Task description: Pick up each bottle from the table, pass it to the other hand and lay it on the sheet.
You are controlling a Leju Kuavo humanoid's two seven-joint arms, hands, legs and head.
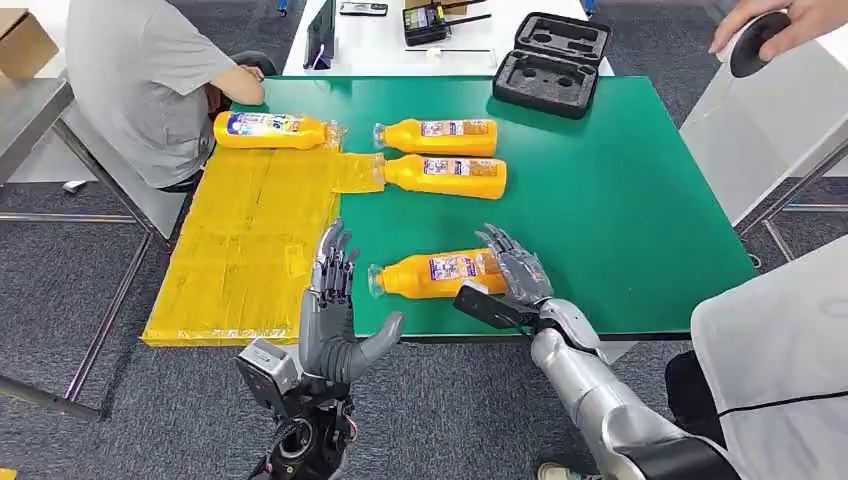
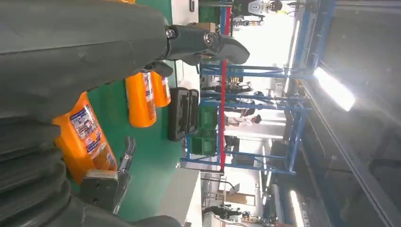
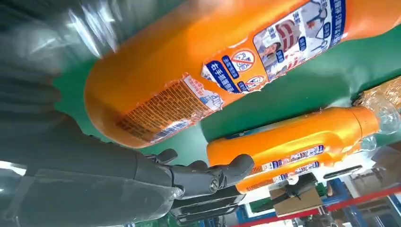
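I judge we're at the pick-up: my right robot hand (image 1: 516, 268) lies spread, unclosed, against the nearest bottle (image 1: 440, 271) lying on the counter (image 1: 620, 210), left robot hand (image 1: 335, 300) open, waiting beside the sheet (image 1: 240, 240); next, close and lift.

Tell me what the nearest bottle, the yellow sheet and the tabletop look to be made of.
Nearest bottle: apparently glossy orange plastic, with a clear neck and printed paper or film label peeling at one edge. Yellow sheet: thin, slightly shiny film or plastic, judging by its creases and fold lines. Tabletop: smooth matte green surface; material underneath cannot be told.
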